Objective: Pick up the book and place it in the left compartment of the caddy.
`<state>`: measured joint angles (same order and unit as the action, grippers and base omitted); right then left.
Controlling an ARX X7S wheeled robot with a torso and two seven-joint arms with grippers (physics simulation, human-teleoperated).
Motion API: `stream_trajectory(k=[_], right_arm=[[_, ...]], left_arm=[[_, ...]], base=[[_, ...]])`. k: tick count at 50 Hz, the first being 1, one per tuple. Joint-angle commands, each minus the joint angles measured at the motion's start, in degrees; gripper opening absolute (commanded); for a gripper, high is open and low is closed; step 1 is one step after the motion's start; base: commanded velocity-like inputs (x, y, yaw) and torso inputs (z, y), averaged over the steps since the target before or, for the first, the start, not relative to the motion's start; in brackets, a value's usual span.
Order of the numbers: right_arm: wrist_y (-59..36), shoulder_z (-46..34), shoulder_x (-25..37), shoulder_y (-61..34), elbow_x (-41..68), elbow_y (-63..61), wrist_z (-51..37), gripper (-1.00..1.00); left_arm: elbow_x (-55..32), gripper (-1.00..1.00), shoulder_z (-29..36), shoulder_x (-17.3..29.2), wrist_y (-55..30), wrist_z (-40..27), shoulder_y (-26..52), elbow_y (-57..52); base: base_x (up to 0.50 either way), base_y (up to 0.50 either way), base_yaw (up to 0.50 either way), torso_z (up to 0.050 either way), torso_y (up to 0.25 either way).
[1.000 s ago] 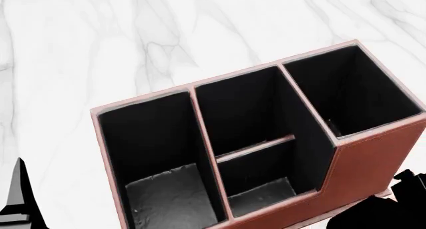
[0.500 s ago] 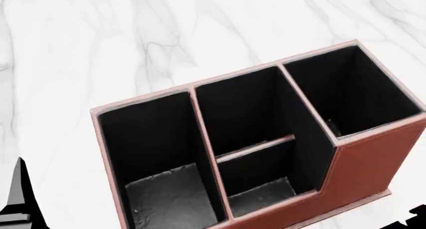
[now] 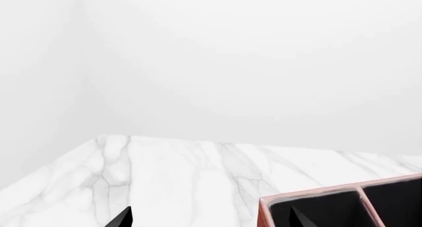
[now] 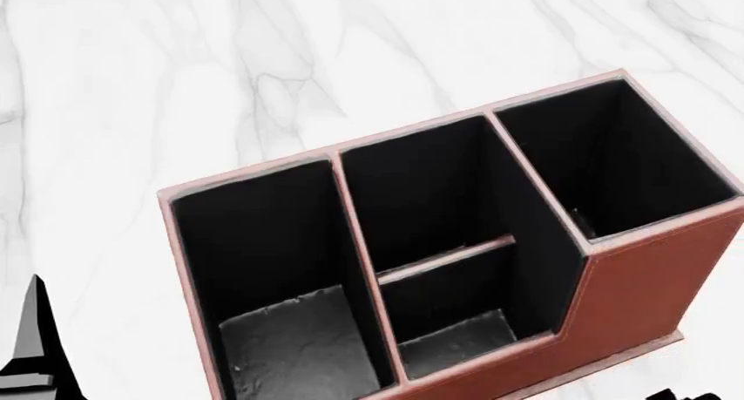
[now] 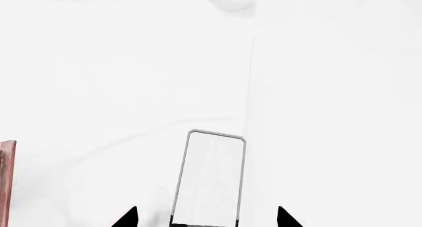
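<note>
Book [image 5: 209,172]: visible in rt wrist view only, white page edge up, on marble tabletop [image 5: 99,88] between tips of rt gripper [image 5: 207,218], which are spread wide w/o contact; probably off-frame approx 5 o'clock of caddy [image 4: 651,287]. Lt gripper [image 3: 209,221]: tips likewise apart, empty, approx 8 o'clock of caddy. Expect stiff, light, slick-covered item: clamp across both covers at mid-length, squeeze firmly, keep upright for insertion into left compartment [image 4: 279,269].
</note>
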<state>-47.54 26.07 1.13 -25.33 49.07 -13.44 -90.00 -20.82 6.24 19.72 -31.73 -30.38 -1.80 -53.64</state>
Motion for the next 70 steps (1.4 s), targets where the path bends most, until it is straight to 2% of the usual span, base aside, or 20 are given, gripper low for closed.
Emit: stream_trajectory(k=[1,7,8,25,39,41,42,43,46,47,48,52,57,59,68,70], right_arm=[[3.4,-1.4,-1.1,1.0,1.9,3.7,0.0,1.0],[6.9,-4.1,-1.1,1.6,4.2,4.8,0.0,1.0],[6.9,-4.3,-1.1,1.6,4.1,5.0,0.0,-1.0],[8.3,-4.7,-1.1,2.4,4.6,4.0,0.0,-1.0],[5.6,-4.8,-1.1,0.6,5.3,-4.7,0.0,-1.0],[2.9,-5.5,-1.1,-0.9,4.5,-7.5,0.0,-1.0],[4.8,-8.3,-1.1,-1.0,3.3,-11.4,0.0,-1.0],[0.0,-6.0,-1.1,-2.5,3.7,-9.9,0.0,-1.0],[-6.9,-6.8,-1.1,-5.7,4.6,-13.8,0.0,-1.0],[-5.2,-9.4,-1.1,-6.3,4.1,-18.4,0.0,-1.0],[-9.1,-6.9,-1.1,-6.9,4.9,-16.5,0.0,-1.0],[-13.8,-5.1,-1.1,-8.8,5.6,-18.9,0.0,-1.0],[-25.8,-2.5,-1.1,-14.5,7.7,-22.1,0.0,-1.0],[-25.6,-3.3,-1.1,-15.4,9.1,-24.4,0.0,-1.0],[-38.8,-1.2,-1.1,-21.3,15.1,-26.2,0.0,-1.0],[-38.5,-1.1,-1.1,-22.5,18.0,-28.4,0.0,-1.0]], left_arm=[[0.6,1.0,-0.4,-0.5,3.5,3.2,0.1,1.3],[0.3,1.0,-0.4,-0.2,3.5,2.9,0.1,1.2],[0.2,1.0,-0.4,-0.2,3.4,2.8,0.2,1.1],[-0.5,1.0,-0.1,0.5,3.4,2.1,0.5,1.1],[-0.6,1.0,0.3,0.9,4.3,1.9,0.5,1.8],[-0.5,1.0,0.4,1.0,4.7,2.0,0.4,2.1],[-0.6,1.0,0.3,1.0,4.6,1.9,0.4,2.1],[-0.7,1.0,0.3,1.0,4.6,1.9,0.4,2.0],[-0.9,1.0,0.2,1.1,4.7,1.8,0.3,2.0],[-1.0,1.0,0.1,1.2,4.7,1.7,0.3,1.8],[-1.1,1.0,0.0,1.3,4.5,1.6,0.4,1.7],[-1.0,1.0,0.2,1.4,4.7,1.4,0.2,1.8],[-0.9,1.0,0.6,1.5,4.7,1.3,0.3,2.0],[-0.8,1.0,0.7,1.5,4.8,1.2,0.3,2.0],[-1.1,1.0,0.8,1.8,4.8,1.0,0.3,2.0],[-1.3,1.0,0.8,1.9,4.8,0.9,0.3,2.0]], base=[[0.0,0.0,0.0,0.0,0.0],[0.0,0.0,0.0,0.0,0.0],[0.0,0.0,0.0,0.0,0.0],[0.0,0.0,0.0,0.0,0.0],[0.0,0.0,0.0,0.0,0.0],[0.0,0.0,0.0,0.0,0.0],[0.0,0.0,0.0,0.0,0.0],[0.0,0.0,0.0,0.0,0.0],[0.0,0.0,0.0,0.0,0.0],[0.0,0.0,0.0,0.0,0.0],[0.0,0.0,0.0,0.0,0.0],[0.0,0.0,0.0,0.0,0.0],[0.0,0.0,0.0,0.0,0.0],[0.0,0.0,0.0,0.0,0.0],[0.0,0.0,0.0,0.0,0.0],[0.0,0.0,0.0,0.0,0.0]])
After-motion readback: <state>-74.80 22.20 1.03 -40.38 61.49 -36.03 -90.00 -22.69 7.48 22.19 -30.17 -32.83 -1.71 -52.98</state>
